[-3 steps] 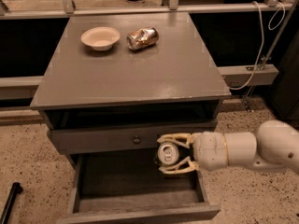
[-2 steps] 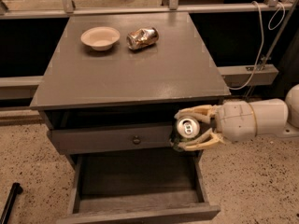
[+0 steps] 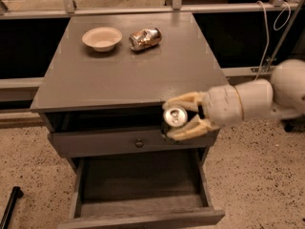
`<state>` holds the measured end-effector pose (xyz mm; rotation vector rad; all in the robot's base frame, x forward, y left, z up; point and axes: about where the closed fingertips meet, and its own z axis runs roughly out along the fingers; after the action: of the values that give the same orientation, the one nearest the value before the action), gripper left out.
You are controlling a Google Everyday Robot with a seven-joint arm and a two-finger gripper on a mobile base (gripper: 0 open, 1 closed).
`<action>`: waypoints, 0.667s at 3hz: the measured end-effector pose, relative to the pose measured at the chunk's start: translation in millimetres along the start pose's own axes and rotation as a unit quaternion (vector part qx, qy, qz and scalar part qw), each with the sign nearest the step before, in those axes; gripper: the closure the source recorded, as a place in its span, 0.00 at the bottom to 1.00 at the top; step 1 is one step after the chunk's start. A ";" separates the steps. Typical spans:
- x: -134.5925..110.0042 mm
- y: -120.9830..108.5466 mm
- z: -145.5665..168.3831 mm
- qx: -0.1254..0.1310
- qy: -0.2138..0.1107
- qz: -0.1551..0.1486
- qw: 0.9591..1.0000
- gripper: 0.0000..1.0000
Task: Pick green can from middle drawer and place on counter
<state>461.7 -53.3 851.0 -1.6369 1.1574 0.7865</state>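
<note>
My gripper (image 3: 177,117) is shut on the green can (image 3: 173,118), whose silver top with pull tab faces the camera. It holds the can in the air at the front right edge of the counter (image 3: 128,70), level with its rim. The middle drawer (image 3: 143,194) stands pulled open below, its dark floor bare. The white arm reaches in from the right.
A cream bowl (image 3: 101,38) and a shiny coppery-brown crushed can (image 3: 145,38) lie at the back of the counter. A shut drawer front with a small round knob (image 3: 138,142) sits just under the counter. Speckled floor lies around the cabinet.
The gripper has risen with the can from in front of the knobbed drawer front up to counter-edge height, moving a little to the left.
</note>
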 end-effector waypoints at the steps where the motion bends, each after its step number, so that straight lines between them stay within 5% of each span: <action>1: -34.5 -47.4 25.6 -0.037 0.022 0.009 0.999 1.00; 2: -60.5 -102.9 51.9 -0.039 0.006 0.034 0.999 1.00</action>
<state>538.3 25.9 920.3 -1.6756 1.2087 0.8765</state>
